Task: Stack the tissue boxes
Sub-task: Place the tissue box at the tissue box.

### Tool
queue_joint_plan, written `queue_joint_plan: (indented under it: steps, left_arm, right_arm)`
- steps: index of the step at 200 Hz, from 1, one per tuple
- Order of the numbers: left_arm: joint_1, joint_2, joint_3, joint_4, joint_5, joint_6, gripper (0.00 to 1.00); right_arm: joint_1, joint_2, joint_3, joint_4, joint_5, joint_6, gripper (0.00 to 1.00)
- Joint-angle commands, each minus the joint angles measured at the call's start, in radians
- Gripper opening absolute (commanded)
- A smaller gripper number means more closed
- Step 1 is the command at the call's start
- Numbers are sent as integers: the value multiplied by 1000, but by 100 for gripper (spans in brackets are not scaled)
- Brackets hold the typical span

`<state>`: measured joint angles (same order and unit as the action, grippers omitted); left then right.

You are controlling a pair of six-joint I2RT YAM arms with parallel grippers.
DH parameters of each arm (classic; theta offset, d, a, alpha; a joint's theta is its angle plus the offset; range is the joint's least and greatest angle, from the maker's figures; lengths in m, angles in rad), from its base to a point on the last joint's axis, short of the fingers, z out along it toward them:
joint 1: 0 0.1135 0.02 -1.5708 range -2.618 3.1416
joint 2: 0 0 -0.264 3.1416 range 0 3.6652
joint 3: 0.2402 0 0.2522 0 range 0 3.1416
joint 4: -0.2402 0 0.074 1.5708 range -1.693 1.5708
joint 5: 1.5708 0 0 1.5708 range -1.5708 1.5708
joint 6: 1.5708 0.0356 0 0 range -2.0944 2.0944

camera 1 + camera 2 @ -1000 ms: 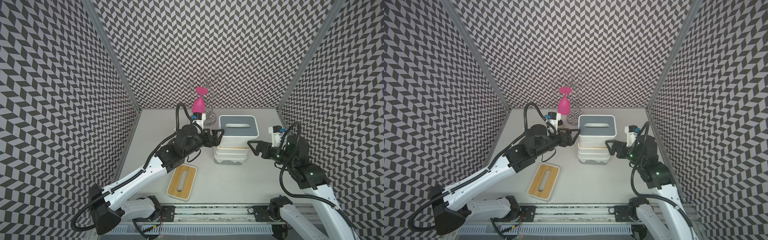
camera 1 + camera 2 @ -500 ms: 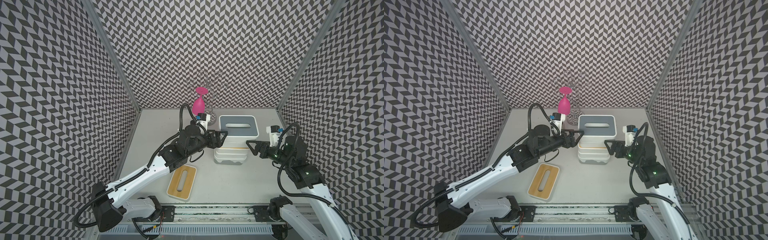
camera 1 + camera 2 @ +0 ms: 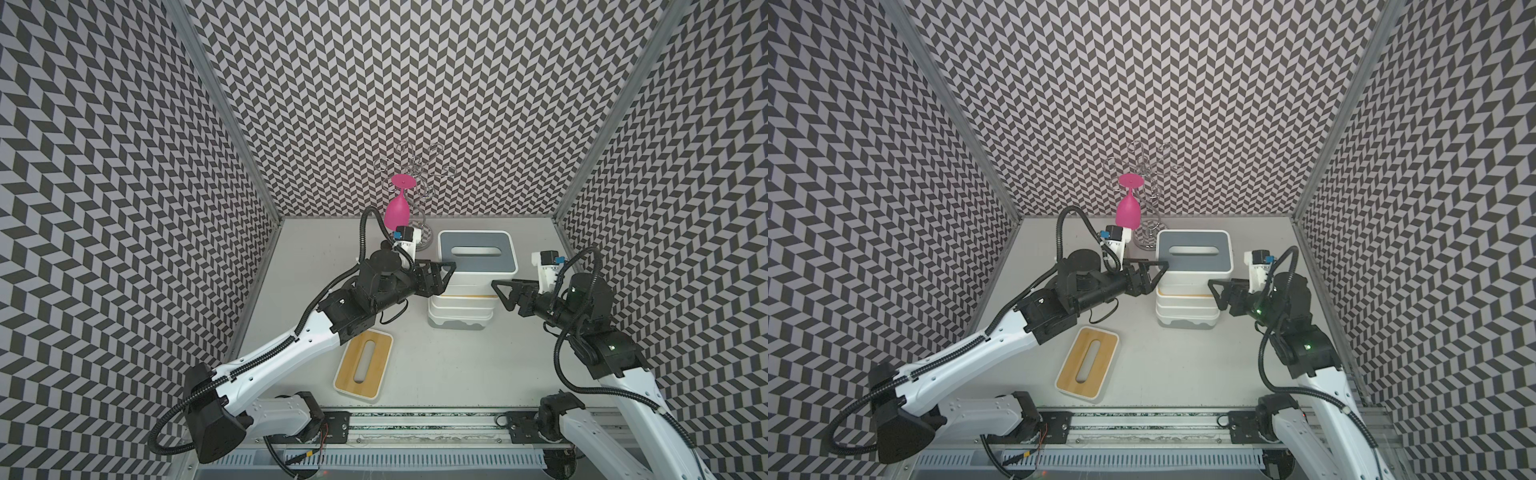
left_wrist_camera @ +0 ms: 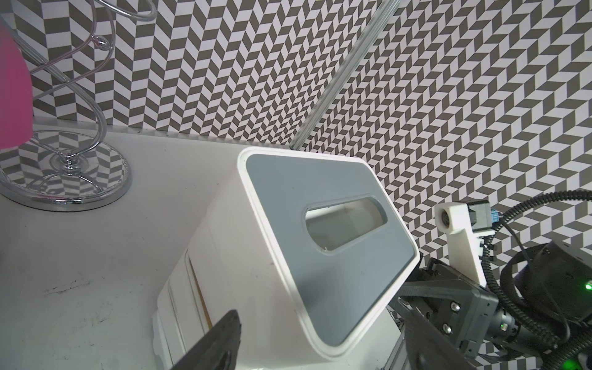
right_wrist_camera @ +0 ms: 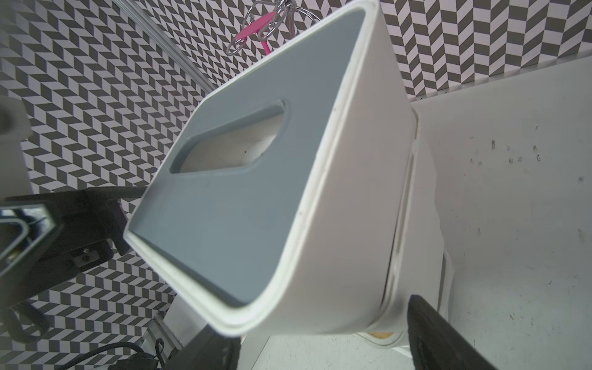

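The left arm [image 3: 291, 353] reaches from the lower left of both top views up toward the centre, forearm low and wrist rolled. The right arm [image 3: 615, 357] rises from the lower right and bends back leftward. They face each other across the stack [image 3: 461, 316] of tissue boxes, which stands on the table [image 3: 457, 374] just right of centre. The left gripper [image 3: 445, 277] meets the stack's left end with its jaws apart. One finger lies at the rim of the grey-lidded box [image 3: 476, 253] on top, the other against the white wall below it. The right gripper [image 3: 500, 296] sits at the right end, its jaws also apart and its tips at the wall. Whether either pair is pressing on the box or just resting beside it, I cannot tell. The left wrist view shows only one finger [image 4: 221, 342] clearly, cut off at the lower edge. In the right wrist view both fingers [image 5: 435, 339] are blurred and cropped. I cannot count the boxes nested under the grey one, though a tan rim shows midway down. A bamboo-lidded box [image 3: 363, 359] lies alone at lower left of the stack, one corner behind the left arm. Behind, a pink goblet [image 3: 397, 212] hangs upside down on a wire rack [image 3: 419, 166].
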<state>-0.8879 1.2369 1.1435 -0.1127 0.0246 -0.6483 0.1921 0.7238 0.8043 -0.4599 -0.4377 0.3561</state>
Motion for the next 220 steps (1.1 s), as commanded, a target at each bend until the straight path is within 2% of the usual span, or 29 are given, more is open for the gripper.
queue_joint_plan:
  steps: [1, 102, 220]
  left_arm:
    - [-5, 9, 38, 19, 15, 4, 81]
    - [-13, 24, 51, 18, 30, 10, 80]
    - [-14, 18, 45, 20, 28, 12, 80]
  right_arm:
    - [0, -11, -8, 76, -17, -24, 78]
    - [1, -18, -14, 70, -36, -33, 71]
    - [1, -11, 2, 49, 17, -31, 63]
